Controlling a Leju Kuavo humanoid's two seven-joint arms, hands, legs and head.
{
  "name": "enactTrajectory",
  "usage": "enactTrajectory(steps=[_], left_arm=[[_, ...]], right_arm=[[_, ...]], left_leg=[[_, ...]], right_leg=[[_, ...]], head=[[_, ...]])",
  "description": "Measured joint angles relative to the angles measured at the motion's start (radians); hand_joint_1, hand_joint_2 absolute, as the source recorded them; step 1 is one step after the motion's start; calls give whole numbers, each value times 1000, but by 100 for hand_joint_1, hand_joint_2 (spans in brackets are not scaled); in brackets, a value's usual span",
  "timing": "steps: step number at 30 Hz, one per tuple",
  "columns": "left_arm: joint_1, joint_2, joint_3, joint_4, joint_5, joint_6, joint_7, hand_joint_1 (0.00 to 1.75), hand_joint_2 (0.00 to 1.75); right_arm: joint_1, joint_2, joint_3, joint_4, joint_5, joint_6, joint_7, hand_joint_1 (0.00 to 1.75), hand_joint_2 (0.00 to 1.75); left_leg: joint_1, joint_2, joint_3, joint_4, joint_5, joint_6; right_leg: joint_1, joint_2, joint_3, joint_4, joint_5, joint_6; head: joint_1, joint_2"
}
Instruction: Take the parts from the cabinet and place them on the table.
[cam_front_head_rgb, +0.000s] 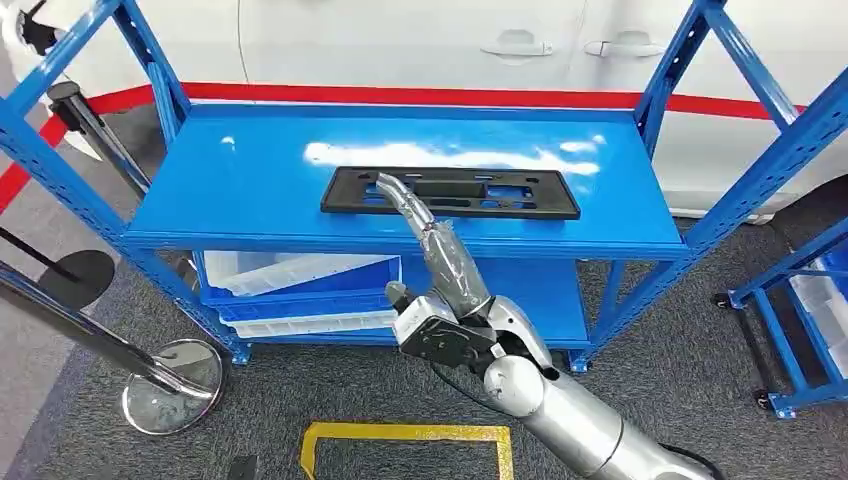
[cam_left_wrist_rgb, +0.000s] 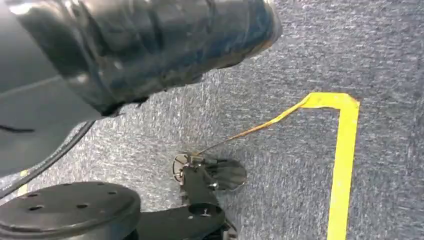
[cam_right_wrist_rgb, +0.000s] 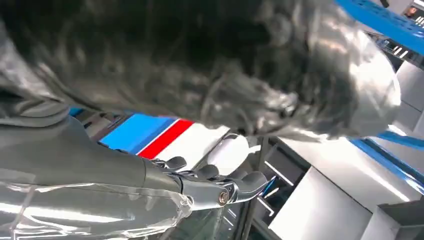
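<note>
My right hand (cam_front_head_rgb: 445, 335) is wrapped in clear plastic (cam_front_head_rgb: 440, 250). The hand slants up and away, and its fingertips overlap the near edge of a flat black slotted panel (cam_front_head_rgb: 540, 195) lying on the top shelf of the blue cabinet (cam_front_head_rgb: 250, 180). In the right wrist view the wrapped hand (cam_right_wrist_rgb: 75, 165) runs out to its fingertips, under crinkled plastic. My left hand (cam_left_wrist_rgb: 45, 120) hangs over the carpet as a blurred grey mass near the lens; its fingers cannot be made out.
Blue and white bins (cam_front_head_rgb: 300, 290) sit on the lower shelf. Chrome stanchion bases (cam_front_head_rgb: 175, 385) stand on the left, a second blue rack (cam_front_head_rgb: 800, 330) on the right, and a white car (cam_front_head_rgb: 420, 45) behind. Yellow tape (cam_front_head_rgb: 405, 435) marks the floor in front.
</note>
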Motion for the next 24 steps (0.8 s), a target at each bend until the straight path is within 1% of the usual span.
enactTrajectory(steps=[1, 2, 3, 4, 5, 6, 7, 8, 9, 10, 11, 12, 13, 14, 15, 16, 17, 18, 19, 20, 21, 22, 23, 24], left_arm=[[1, 0, 0, 0, 0, 0, 0, 0, 0], [1, 0, 0, 0, 0, 0, 0, 0, 0], [1, 0, 0, 0, 0, -1, 0, 0, 0], [-3, 0, 0, 2, 0, -1, -1, 0, 0], [-3, 0, 0, 3, -1, -1, -2, 0, 0], [-4, 0, 0, 3, -1, -1, -2, 0, 0], [-3, 0, 0, 4, -3, 0, -5, 0, 0], [-4, 0, 0, 5, -3, 0, -6, 0, 0], [-4, 0, 0, 5, -4, 0, -10, 0, 0], [-5, 0, 0, 5, -6, -1, -13, 0, 0], [-5, 0, 0, 5, -6, -2, -18, 0, 0], [-4, 0, 0, 5, -7, -2, -22, 0, 0], [-3, 0, 0, 5, -7, -2, -24, 0, 0], [-2, 0, 0, 5, -7, -2, -25, 0, 0], [1, 0, 0, 5, -8, -2, -26, 0, 0], [2, 0, 0, 5, -9, -2, -27, 0, 0], [1, 0, 0, 5, -10, -2, -27, 0, 0], [-1, 1, 0, 5, -14, -2, -26, 0, 0], [0, 5, 0, 9, -17, -1, -25, 0, 0], [-2, 6, 0, 10, -18, 0, -21, 0, 0], [-4, 6, 0, 10, -19, -1, -17, 0, 0], [-4, 6, -1, 10, -20, -1, -14, 0, 0], [-3, 6, -1, 10, -20, -1, -13, 0, 0], [1, 6, -1, 11, -21, -1, -10, 0, 0]], right_arm=[[0, 0, 0, 0, 0, 0, 0, 0, 0], [-1, -1, 0, 0, 0, 0, 0, 0, 0], [-1, -1, 0, 0, 0, 0, 0, 0, 0], [-2, -2, 0, 1, 0, 1, 0, 0, 0], [-3, -2, 0, 0, 0, 1, 0, 0, 0], [-2, -5, -1, 0, 0, 1, 1, 0, 0], [-1, -6, -2, 0, 0, 2, 2, 0, 0], [-2, -7, -2, 0, 0, 3, 2, 0, 0], [-2, -7, -2, 0, 0, 4, 2, 0, 0], [-3, -8, -3, -1, 0, 4, 1, 0, 0], [-3, -8, -3, -1, 0, 7, 0, 0, 0], [-2, -8, -3, 0, 0, 12, 0, 0, 0], [0, -8, -3, 0, 0, 13, 1, 0, 0], [1, -8, -3, 0, 0, 16, 1, 0, 0], [3, -8, -3, 0, 0, 18, 1, 0, 175], [3, -8, -3, 0, 0, 18, 0, 0, 175], [3, -8, -5, 0, 0, 18, 0, 0, 175], [2, -8, -6, -1, 0, 19, 0, 0, 175], [4, -8, -8, 0, 0, 19, -2, 0, 175], [2, -9, -9, 0, 0, 21, -2, 0, 175], [4, -10, -9, 0, 0, 22, -2, 0, 175], [6, -10, -9, 0, 0, 22, -1, 0, 0], [6, -10, -9, 0, 0, 22, -1, 0, 0], [6, -10, -11, -1, 0, 22, -2, 0, 0]], left_leg=[[1, -1, 5, 5, -7, -3], [3, -2, 11, 12, -17, -8], [3, -2, 11, 19, -27, -15], [-4, -3, 4, 31, -32, -23], [-4, -3, -1, 31, -33, -28], [-2, -1, -1, 31, -34, -33], [-2, 0, 1, 25, -34, -39], [-2, 0, 6, 29, -41, -43], [1, -1, 1, 41, -47, -48], [1, -1, -16, 86, -64, -53], [2, -1, -55, 158, -91, -57], [2, -1, -101, 234, -117, -60], [2, -1, -144, 299, -135, -61], [2, -1, -179, 341, -134, -61], [1, -1, -189, 332, -100, -56], [-1, -1, -176, 281, -56, -49], [-5, -2, -148, 201, 0, -38], [-10, -3, -113, 107, 60, -26], [-16, -5, -98, 78, 55, -14], [-20, -5, -88, 64, 56, -13], [-24, -5, -81, 44, 39, -11], [-26, -6, -83, 44, 37, -9], [-27, -6, -83, 41, 36, -7], [-10, -5, -69, 16, 39, -2]], right_leg=[[-4, -1, 32, -71, 50, 2], [-8, -3, 78, -173, 108, 4], [-9, -6, 102, -223, 109, 5], [-4, -6, 112, -231, 100, 3], [-2, -3, 110, -234, 89, -13], [-1, -1, 106, -237, 88, -15], [1, 2, 106, -236, 85, -22], [-4, 4, 113, -242, 84, -29], [-7, 3, 123, -246, 82, -33], [-7, 2, 132, -247, 77, -41], [-6, 0, 138, -247, 72, -47], [-4, 0, 143, -247, 67, -49], [-2, 1, 147, -246, 63, -50], [0, 3, 152, -246, 58, -52], [3, 6, 163, -246, 51, -53], [6, 9, 174, -247, 43, -53], [8, 10, 186, -247, 36, -53], [11, 11, 199, -247, 28, -52], [7, 10, 200, -252, 23, -50], [15, 12, 200, -250, 20, -44], [6, 11, 195, -253, 20, -38], [5, 10, 194, -256, 19, -34], [5, 9, 196, -260, 18, -32], [9, 8, 196, -261, 8, -24]], head=[[0, 0], [0, 0], [0, 0], [3, 0], [-1, 0], [-1, 0], [0, 0], [-1, 0], [-1, 0], [-6, 0], [-8, 0], [-7, 0], [-7, 0], [-7, 0], [-8, 0], [-7, 0], [-8, 0], [-7, 0], [-7, 0], [0, 0], [-3, 0], [-5, 0], [-4, 0], [-7, 0]])
